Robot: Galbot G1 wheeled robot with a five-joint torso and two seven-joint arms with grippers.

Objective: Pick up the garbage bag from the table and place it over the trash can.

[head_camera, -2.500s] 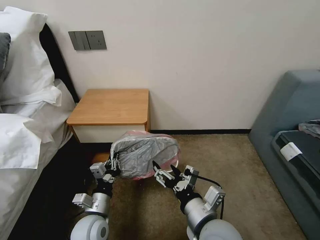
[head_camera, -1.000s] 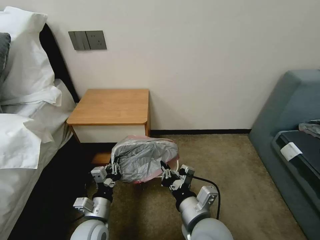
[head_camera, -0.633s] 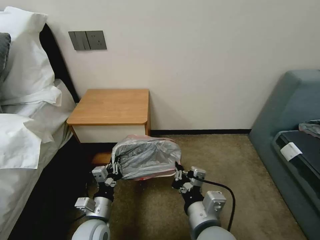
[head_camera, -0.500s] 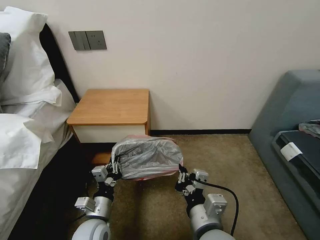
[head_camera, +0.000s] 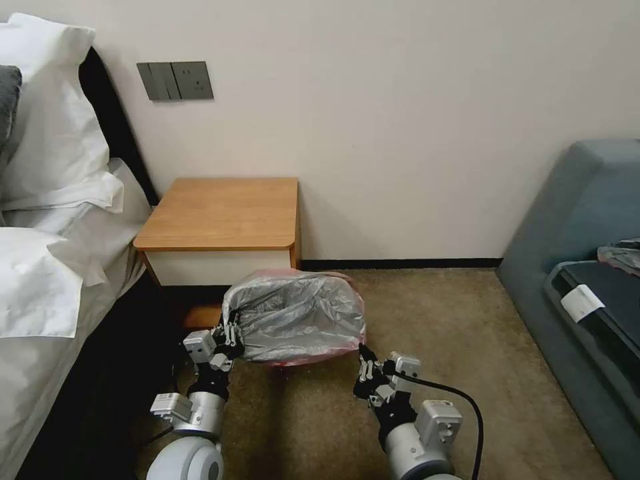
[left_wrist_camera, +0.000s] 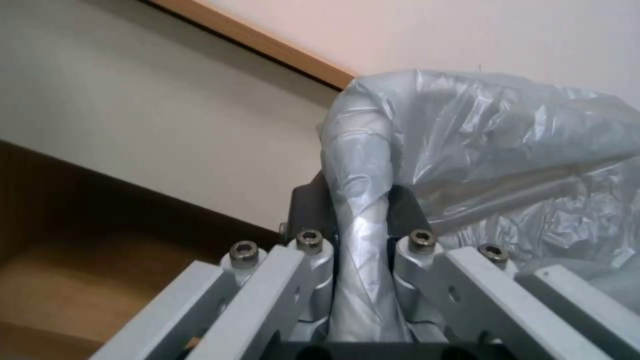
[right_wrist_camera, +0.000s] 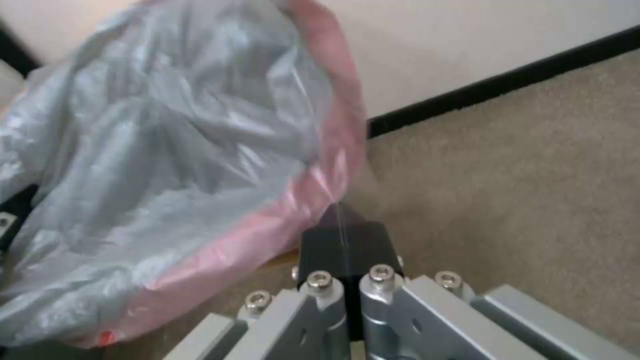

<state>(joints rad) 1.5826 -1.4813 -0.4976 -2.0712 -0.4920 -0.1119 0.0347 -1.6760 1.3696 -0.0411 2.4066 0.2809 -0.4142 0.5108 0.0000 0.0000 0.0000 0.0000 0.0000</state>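
Carpeted floor lies beneath your stretched crinkled grey plastic garbage bag (head_camera: 297, 317): left gripper (head_camera: 230, 331) pinches its edge, right gripper (head_camera: 364, 363) is shut beside it (spreading step); next, open the right gripper to pinch the edge too.

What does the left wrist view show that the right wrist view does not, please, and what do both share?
Left wrist view alone: the left gripper shut on a twisted fold of the garbage bag, with the table edge above. Right wrist view alone: the right gripper shut beside the bag's pink edge, plus carpet and the black baseboard. Both show the crinkled grey bag and the wall.
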